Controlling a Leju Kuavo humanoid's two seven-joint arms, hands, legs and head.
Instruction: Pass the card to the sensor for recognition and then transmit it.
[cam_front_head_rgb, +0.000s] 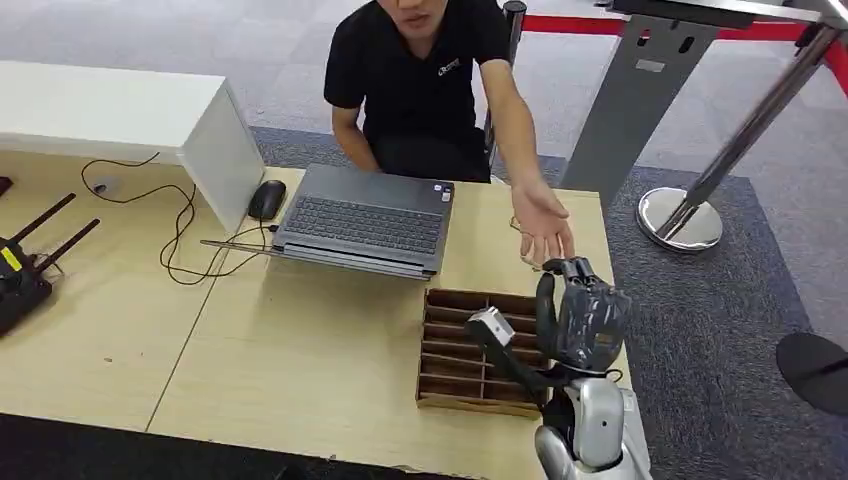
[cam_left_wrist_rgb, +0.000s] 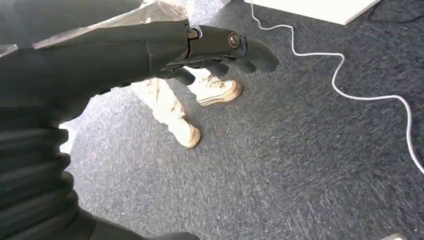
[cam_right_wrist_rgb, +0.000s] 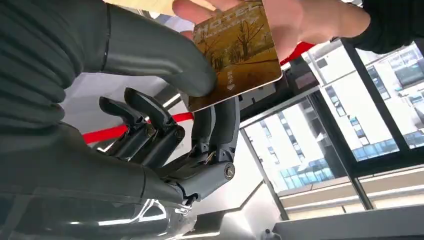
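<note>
On the left of the wooden tabletop (cam_front_head_rgb: 300, 360), a black device with antennas (cam_front_head_rgb: 25, 265) is lying, and a black cable (cam_front_head_rgb: 185, 235) is running beside a white box (cam_front_head_rgb: 120, 115). A mouse (cam_front_head_rgb: 266, 199) and an open laptop (cam_front_head_rgb: 365, 220) are sitting in the middle. Grey carpet (cam_front_head_rgb: 720, 300) is covering the room floor. A brown slotted tray (cam_front_head_rgb: 455, 350) is standing near the front edge. Above it, the right robot hand (cam_front_head_rgb: 585, 315) is pinching a golden card (cam_right_wrist_rgb: 237, 52) between thumb and fingers, while a person's hand (cam_front_head_rgb: 540, 220) is touching the card too. The left robot hand (cam_left_wrist_rgb: 220, 52) is hanging over the carpet, its fingers stretched out open, holding nothing.
</note>
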